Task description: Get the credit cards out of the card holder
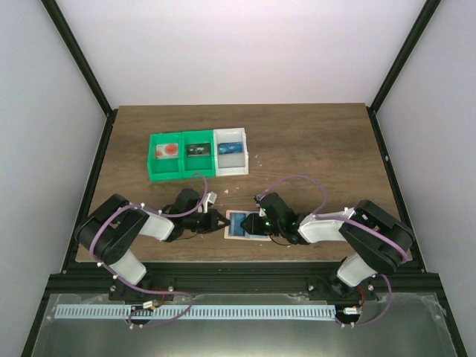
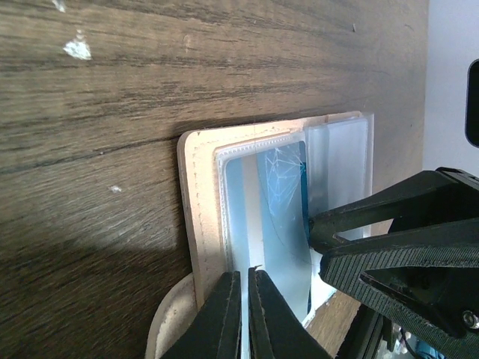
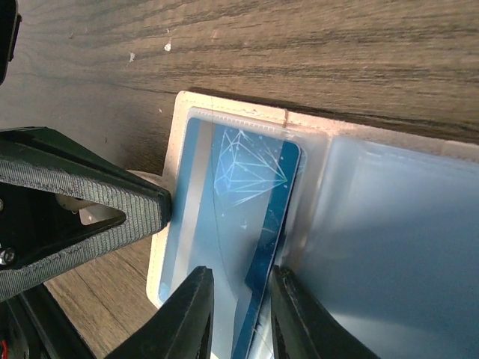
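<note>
The tan card holder (image 1: 227, 225) lies open on the wood between both arms, its stitched rim (image 2: 196, 209) (image 3: 176, 123) showing. A light blue credit card (image 3: 247, 179) (image 2: 281, 217) with a white line pattern sits in the clear pocket, its near edge bowed up. My left gripper (image 2: 245, 273) (image 1: 222, 221) is shut on the holder's clear pocket edge at its left end. My right gripper (image 3: 243, 299) (image 1: 257, 222) stands a little open, its fingers astride the card's dark blue edge; a firm pinch does not show. Any other card is hidden.
A green two-part bin (image 1: 155, 169) at the back holds a red item (image 1: 169, 149) and a dark item (image 1: 197, 149). Next to it a white bin (image 1: 242, 165) holds a small blue item (image 1: 230, 146). Black frame posts flank the table.
</note>
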Available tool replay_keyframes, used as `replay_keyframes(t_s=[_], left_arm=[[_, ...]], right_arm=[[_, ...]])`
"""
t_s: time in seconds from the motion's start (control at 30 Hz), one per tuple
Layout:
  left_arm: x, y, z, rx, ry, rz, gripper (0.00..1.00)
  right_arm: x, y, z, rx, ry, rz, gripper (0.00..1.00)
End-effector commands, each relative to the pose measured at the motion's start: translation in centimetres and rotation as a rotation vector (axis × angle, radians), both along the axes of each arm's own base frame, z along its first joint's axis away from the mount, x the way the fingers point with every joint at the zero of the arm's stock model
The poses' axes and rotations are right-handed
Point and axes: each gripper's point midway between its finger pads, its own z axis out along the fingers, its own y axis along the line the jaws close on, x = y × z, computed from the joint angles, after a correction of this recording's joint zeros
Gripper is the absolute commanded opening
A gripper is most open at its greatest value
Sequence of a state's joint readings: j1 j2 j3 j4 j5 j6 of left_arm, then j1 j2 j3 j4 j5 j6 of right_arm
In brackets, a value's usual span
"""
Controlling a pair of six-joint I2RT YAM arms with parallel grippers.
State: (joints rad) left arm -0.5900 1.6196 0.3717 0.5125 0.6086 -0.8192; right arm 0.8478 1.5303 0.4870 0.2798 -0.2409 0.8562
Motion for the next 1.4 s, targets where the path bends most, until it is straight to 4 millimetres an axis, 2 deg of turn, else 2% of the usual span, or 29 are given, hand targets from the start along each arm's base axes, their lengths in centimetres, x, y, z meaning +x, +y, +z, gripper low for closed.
replay_keyframes(t_s=[0.0,0.23,0.33,0.4,0.47,0.7,0.97,1.37], left_arm=[[-1.2,0.8,-2.4,0.058,0.051,0.001,0.08],[-1.4,1.3,-2.9,0.093,0.046,0.004,0.08],[-1.6,1.3,-3.0,0.096,0.052,0.002,0.06],[-1.8,1.2,-3.0,0.095,0.054,0.000,0.01],[-1.8,1.2,-3.0,0.097,0.056,0.000,0.00],[-2.1,1.0,-3.0,0.115,0.050,-0.005,0.00],[-2.6,0.9,-3.3,0.129,0.059,-0.012,0.00],[-3.0,1.1,-3.4,0.132,0.065,-0.005,0.00]], right_arm=[[0.1,0.0,-0.1,-0.007,-0.002,-0.017,0.24],[0.6,-0.2,-0.4,-0.041,0.000,-0.037,0.26],[0.5,0.5,0.4,0.002,0.000,-0.021,0.26],[0.4,1.1,1.0,0.038,0.004,-0.012,0.26],[0.5,1.3,1.5,0.064,0.002,-0.009,0.27],[0.4,1.1,2.4,0.151,0.000,-0.019,0.27],[0.1,1.1,2.3,0.167,0.021,-0.020,0.26],[0.1,0.6,3.2,0.268,0.032,-0.053,0.20]])
